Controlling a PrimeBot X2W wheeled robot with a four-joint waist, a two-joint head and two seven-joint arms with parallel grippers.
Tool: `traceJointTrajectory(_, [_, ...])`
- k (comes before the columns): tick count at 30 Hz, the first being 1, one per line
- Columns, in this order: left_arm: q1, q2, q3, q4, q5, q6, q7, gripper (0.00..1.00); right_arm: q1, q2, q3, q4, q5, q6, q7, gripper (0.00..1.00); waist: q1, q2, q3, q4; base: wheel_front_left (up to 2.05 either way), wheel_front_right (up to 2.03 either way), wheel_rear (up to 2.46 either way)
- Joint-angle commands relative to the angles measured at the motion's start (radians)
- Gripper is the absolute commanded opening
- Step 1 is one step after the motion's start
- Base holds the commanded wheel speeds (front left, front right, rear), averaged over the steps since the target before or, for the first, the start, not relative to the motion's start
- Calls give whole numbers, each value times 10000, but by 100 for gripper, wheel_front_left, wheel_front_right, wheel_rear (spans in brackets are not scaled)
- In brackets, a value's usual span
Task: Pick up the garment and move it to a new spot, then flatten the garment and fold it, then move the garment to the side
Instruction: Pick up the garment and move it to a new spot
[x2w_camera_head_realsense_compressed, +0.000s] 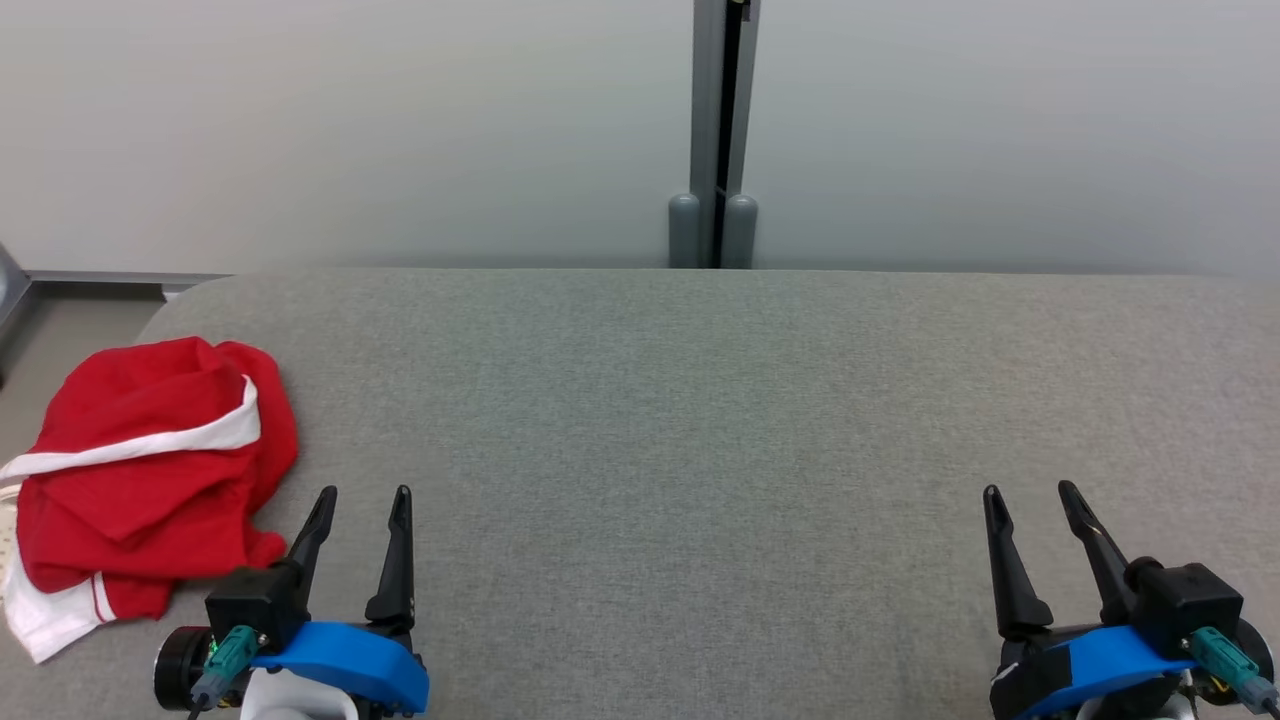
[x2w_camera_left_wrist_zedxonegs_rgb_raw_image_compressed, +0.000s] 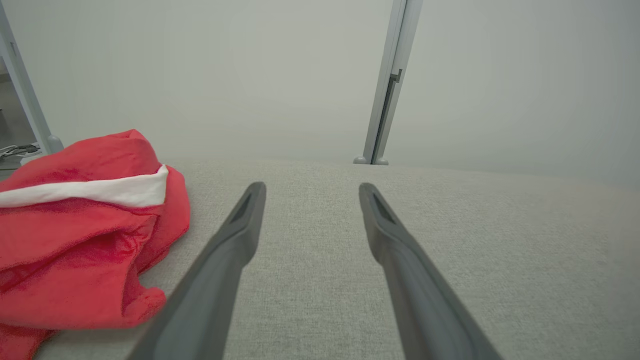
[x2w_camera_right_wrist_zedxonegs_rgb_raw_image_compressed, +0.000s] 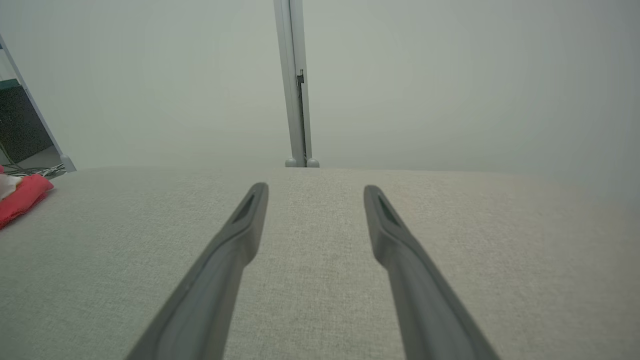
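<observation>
- The garment (x2w_camera_head_realsense_compressed: 150, 470) lies crumpled at the table's (x2w_camera_head_realsense_compressed: 700, 450) left end and runs off the head view's left edge. Its folds hide its underside, and its kind cannot be told.
- In the left wrist view the left and bottom edges cut it. In the right wrist view a small bit of it juts in at the left edge.
- The head view's bottom edge cuts off the mounts and arms of the left gripper (x2w_camera_head_realsense_compressed: 362, 492) and right gripper (x2w_camera_head_realsense_compressed: 1030, 488).
- In the wrist views the fingers (x2w_camera_left_wrist_zedxonegs_rgb_raw_image_compressed: 215, 280) blur toward the bottom edge.
- The table's right end lies outside the head view.
- The top edge cuts off the post (x2w_camera_head_realsense_compressed: 720, 130) behind the table's far edge.
- The cables (x2w_camera_left_wrist_zedxonegs_rgb_raw_image_compressed: 17, 150) beyond the left end are too small to make out.
</observation>
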Motion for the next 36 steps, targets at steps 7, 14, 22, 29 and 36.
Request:
traceJointTrajectory(7, [-201,-77,568,-142,40,164,-45,100,-121,14,405,-487,104,2,-1,100,0,1,199,1059,0,0,0])
traceJointTrajectory(14, [-145,-164,1083,-283,109,218,-38,100,9,10,741,-1015,214,1,174,100,0,1,338,2261,0,0,0])
traceJointTrajectory(22, [-136,-307,1405,-354,223,143,-38,100,96,-16,857,-1365,176,1,428,100,0,1,528,3374,0,0,0])
traceJointTrajectory(29, [-267,-428,1563,-335,330,79,-36,100,111,-129,827,-1574,105,1,599,100,0,1,703,3807,0,0,0])
traceJointTrajectory(36, [-836,-529,1543,-81,562,89,-38,100,-129,-334,818,-1975,35,1,871,100,0,1,1217,3854,0,0,0])
